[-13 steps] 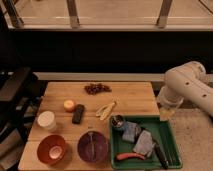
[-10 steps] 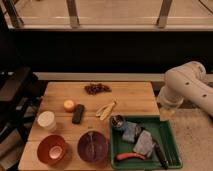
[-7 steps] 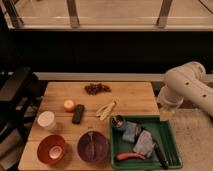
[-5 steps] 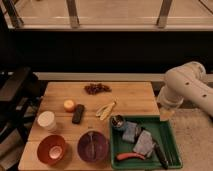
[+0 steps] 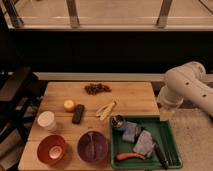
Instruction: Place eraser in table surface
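Observation:
The eraser (image 5: 78, 114), a small dark oblong block, lies flat on the table surface (image 5: 135, 97), a light-brown wooden plank top. It sits just right of an orange ball (image 5: 69, 105). My white arm comes in from the right. My gripper (image 5: 166, 115) hangs at the table's right edge, above the far right corner of the green tray. It is well to the right of the eraser and does not touch it.
A green tray (image 5: 173, 136) at the front right holds a tin can (image 5: 118, 121), grey cloths (image 5: 139, 139), a red-orange item (image 5: 130, 156) and a dark long-handled tool (image 5: 161, 154). An orange bowl (image 5: 51, 149), purple bowl (image 5: 92, 146), white cup (image 5: 47, 121), dark grapes (image 5: 97, 88) and a yellow peel (image 5: 106, 110) stand on the table.

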`<state>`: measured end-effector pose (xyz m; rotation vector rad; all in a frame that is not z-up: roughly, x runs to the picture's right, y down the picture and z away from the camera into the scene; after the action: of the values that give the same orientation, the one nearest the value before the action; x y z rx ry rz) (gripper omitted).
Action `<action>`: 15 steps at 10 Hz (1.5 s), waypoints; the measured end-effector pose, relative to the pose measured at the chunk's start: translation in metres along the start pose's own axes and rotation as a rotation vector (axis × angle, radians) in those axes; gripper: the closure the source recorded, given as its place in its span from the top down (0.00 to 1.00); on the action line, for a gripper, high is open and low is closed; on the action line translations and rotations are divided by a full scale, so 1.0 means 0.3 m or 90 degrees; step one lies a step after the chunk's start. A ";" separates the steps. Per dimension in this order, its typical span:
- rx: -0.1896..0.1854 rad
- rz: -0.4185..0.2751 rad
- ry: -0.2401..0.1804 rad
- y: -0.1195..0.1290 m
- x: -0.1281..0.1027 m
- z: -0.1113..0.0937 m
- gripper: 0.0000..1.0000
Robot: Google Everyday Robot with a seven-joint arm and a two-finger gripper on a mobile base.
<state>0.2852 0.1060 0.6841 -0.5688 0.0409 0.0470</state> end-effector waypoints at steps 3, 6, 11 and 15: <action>0.000 0.000 0.000 0.000 0.000 0.000 0.65; 0.000 0.015 -0.014 -0.007 0.006 -0.002 0.65; -0.053 0.337 -0.113 -0.208 -0.020 -0.001 0.65; -0.044 0.511 -0.094 -0.283 -0.069 -0.073 0.65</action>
<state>0.2687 0.0222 0.7123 -0.5864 0.1223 0.8726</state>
